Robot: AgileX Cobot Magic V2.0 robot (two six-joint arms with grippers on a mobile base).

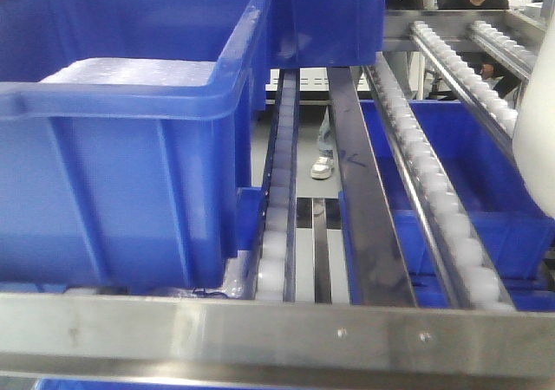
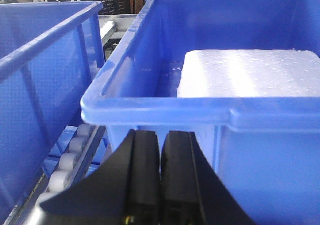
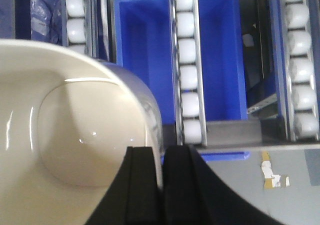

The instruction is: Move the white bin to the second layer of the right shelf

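The white bin [image 3: 65, 150] is glossy cream-white; in the right wrist view I look down into it, and it fills the lower left. My right gripper [image 3: 161, 157] is shut on its rim, one finger inside and one outside. The bin hangs over the roller rails [image 3: 189, 75] of the rack level. In the front view only a white curved wall of the bin [image 1: 536, 139] shows at the right edge, above the roller tracks [image 1: 434, 182]. My left gripper [image 2: 161, 145] is shut and empty, in front of a blue crate [image 2: 210, 110].
A large blue crate [image 1: 121, 147] with a white foam block [image 1: 130, 71] stands on the rollers at the left. Another blue crate [image 1: 329, 17] sits further back. Lower blue crates [image 3: 145, 60] lie under the rails. A steel front rail [image 1: 277, 329] crosses the foreground. People stand beyond the rack.
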